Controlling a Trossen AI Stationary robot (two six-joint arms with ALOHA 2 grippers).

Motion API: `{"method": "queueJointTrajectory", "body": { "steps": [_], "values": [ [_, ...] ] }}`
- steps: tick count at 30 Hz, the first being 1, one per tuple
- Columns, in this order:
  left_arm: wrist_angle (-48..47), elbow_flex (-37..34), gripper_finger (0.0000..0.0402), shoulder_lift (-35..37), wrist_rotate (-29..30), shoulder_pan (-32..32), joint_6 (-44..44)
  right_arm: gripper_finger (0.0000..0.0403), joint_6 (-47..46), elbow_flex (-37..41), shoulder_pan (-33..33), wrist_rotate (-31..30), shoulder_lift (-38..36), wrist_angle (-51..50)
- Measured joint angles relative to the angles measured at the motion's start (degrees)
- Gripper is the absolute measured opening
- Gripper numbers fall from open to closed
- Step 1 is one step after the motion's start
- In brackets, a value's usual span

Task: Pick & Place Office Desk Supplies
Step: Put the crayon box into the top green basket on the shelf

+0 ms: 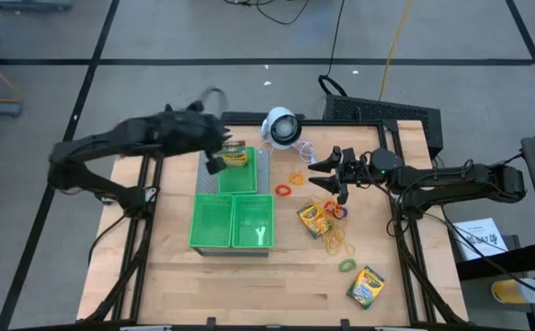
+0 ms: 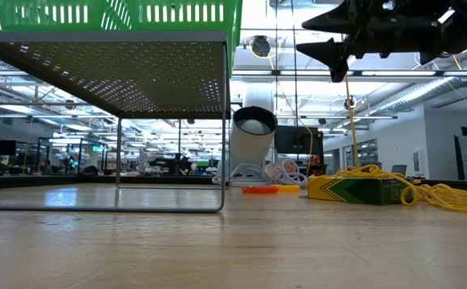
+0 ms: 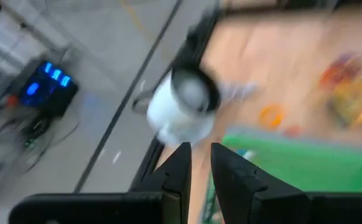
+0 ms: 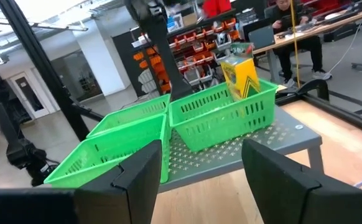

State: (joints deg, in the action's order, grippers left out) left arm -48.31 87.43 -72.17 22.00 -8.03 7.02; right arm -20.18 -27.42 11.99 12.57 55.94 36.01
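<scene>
Resting on a perforated grey stand, raised so the green trays sit clear of the table. Standing on end in the rear tray: one crayon box, apparently just deposited. Above it, left gripper, fingers narrowly parted, holding nothing. Hovering over loose rubber bands and a second crayon box: right gripper, fingers wide, empty. Near the table's front edge, a third crayon box.

Three crayon boxes, three green trays, several rubber bands.
</scene>
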Motion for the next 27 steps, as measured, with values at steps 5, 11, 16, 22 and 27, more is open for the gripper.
{"method": "queueJointTrajectory", "body": {
  "steps": [5, 11, 16, 22, 27],
  "values": [
    [6.59, -3.31, 0.0072, 7.56, -0.47, 2.38, -5.15, 0.0212, 0.08, 0.04, -0.10, 3.12, -0.02, -2.04],
    [23.74, -19.16, 0.0072, 15.91, -2.67, 6.70, -6.01, 0.0212, 1.63, 0.04, -3.90, 4.29, -0.07, -7.29],
    [38.12, -32.18, 0.0072, 19.88, -2.67, 8.79, -5.99, 0.0212, -0.03, -2.47, -11.64, 9.38, -2.21, -14.72],
    [45.54, -38.17, 0.0072, 20.53, -2.63, 9.03, -5.82, 0.0212, -0.61, -3.28, -25.04, 16.20, -3.62, -10.14],
    [45.55, -38.17, 0.0072, 19.52, -2.65, 9.04, -6.11, 0.0212, -1.22, -3.30, -32.81, 9.86, -3.59, -8.61]
  ]
}}
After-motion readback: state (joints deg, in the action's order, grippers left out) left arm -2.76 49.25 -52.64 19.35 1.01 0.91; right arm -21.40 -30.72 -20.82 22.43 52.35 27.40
